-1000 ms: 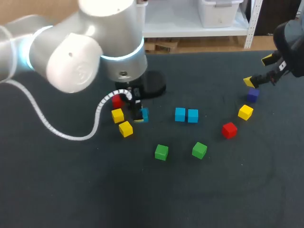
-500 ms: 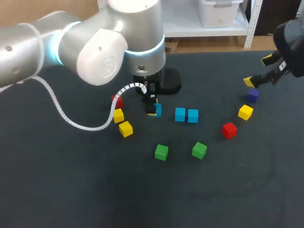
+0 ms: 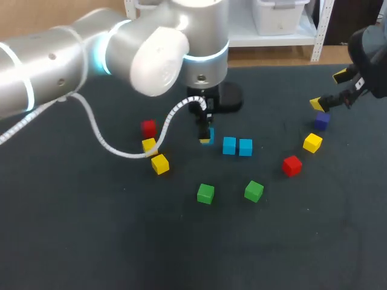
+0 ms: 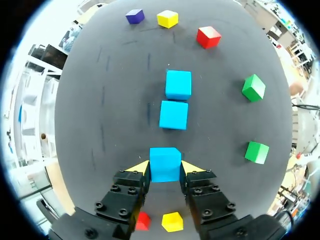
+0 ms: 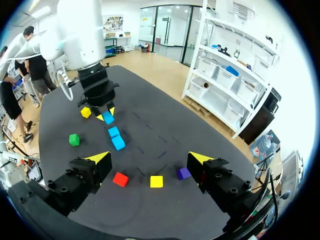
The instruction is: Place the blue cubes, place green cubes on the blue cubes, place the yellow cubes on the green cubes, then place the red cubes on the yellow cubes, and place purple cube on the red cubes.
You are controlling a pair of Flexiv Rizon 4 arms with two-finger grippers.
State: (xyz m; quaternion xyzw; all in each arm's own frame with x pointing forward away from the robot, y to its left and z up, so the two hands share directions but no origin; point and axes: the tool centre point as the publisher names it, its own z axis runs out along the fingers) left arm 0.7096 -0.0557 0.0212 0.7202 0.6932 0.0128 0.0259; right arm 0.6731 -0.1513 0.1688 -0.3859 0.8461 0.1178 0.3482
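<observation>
My left gripper [image 3: 206, 136] is shut on a blue cube [image 4: 165, 164], held low over the mat in line with two blue cubes [image 3: 229, 145] [image 3: 245, 147] that lie side by side just ahead of it. Two green cubes [image 3: 205, 193] [image 3: 254, 191] lie nearer the front. A red cube [image 3: 149, 127] and two yellow cubes [image 3: 149, 145] [image 3: 160, 164] sit to the left of the left gripper. At the right are a red cube [image 3: 292, 165], a yellow cube [image 3: 312, 142] and the purple cube [image 3: 321, 120]. My right gripper [image 3: 328, 90] hangs open above the purple cube, holding nothing.
The left arm's white cable [image 3: 115, 148] loops down over the mat beside the left yellow cubes. The black mat [image 3: 181, 254] stretches bare across the front. The table's far edge runs close behind the right gripper.
The left gripper has carried its blue cube to the right, from beside the left yellow and red cubes to just short of the blue pair. The right arm has stayed still.
</observation>
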